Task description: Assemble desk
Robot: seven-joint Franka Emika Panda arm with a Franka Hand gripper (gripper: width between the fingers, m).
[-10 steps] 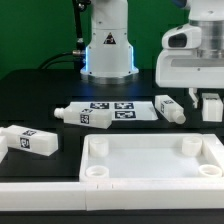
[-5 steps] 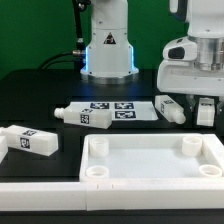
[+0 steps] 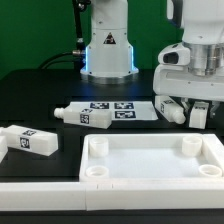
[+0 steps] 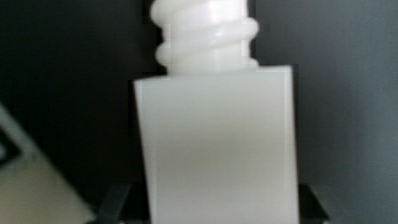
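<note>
The hand (image 3: pixel 200 106) was clamped on a white leg (image 4: pixel 214 150), its threaded end showing in the wrist view, near the edge of the counter (image 3: pixel 40 85) at the exterior view's right. The rimmed desk top (image 3: pixel 140 141) lay along the counter's edge nearest the camera, sockets up.

The top (image 3: pixel 150 141) is plain white. Behind it the table (image 3: pixel 40 95) is black and the backdrop (image 3: pixel 40 25) green. The near leg (image 3: pixel 28 141), middle leg (image 3: pixel 85 116) and far leg (image 3: pixel 168 109) around the top are white with black-and-white tags. The held leg (image 3: pixel 200 114) (image 4: pixel 210 140) shows plain white in the wrist view. The marker board (image 3: pixel 118 108) is white with black tags. The base (image 3: pixel 107 45) is white, glowing blue, with a black triangle.
</note>
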